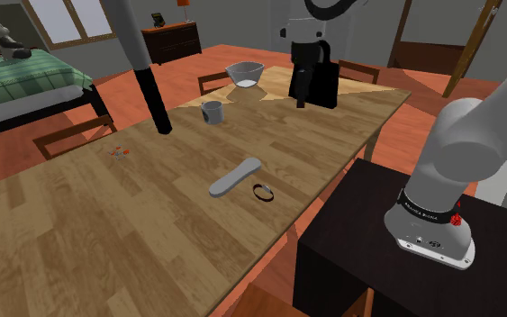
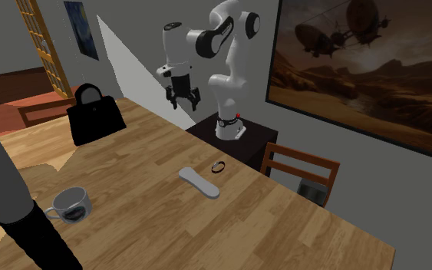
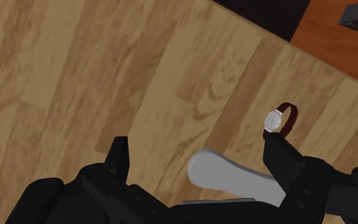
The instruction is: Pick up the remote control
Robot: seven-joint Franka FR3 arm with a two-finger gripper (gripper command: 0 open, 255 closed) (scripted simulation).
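Grey remote (image 1: pixel 235 176): lies flat on the wooden table (image 1: pixel 89 225), near the edge by the stand (image 1: pixel 359 270) and slanted across the boards; nothing touches it.
Watch (image 3: pixel 279 119): just beside one end of the remote, apart from it.
Jaws: wide apart and empty. In the second exterior view they hang high above the table; in the wrist view the remote's rounded end sits low between them.
Step in hand: the approach, I judge. The jaws are not at grasp height and there is no contact yet.
Next move: centre the jaws over the remote's middle, turn them to close across its narrow width, then lower. The body looks thin and flat, so the tips would likely need to come almost down to the table. The watch leaves little room at that end.
Wrist view adds: the watch's pale face and dark red strap — from the shoulder view it reads as a plain dark ring.
Second exterior view adds: the clear gap between jaws and table. The shoulder view blurs this because the black hand overlaps the black bag (image 1: pixel 328 90) behind it.
Shoulder view adds: a bowl (image 1: pixel 244 74) and a mug (image 1: pixel 212 111) toward the far end, well apart from the remote — no obstacle, by my reading.
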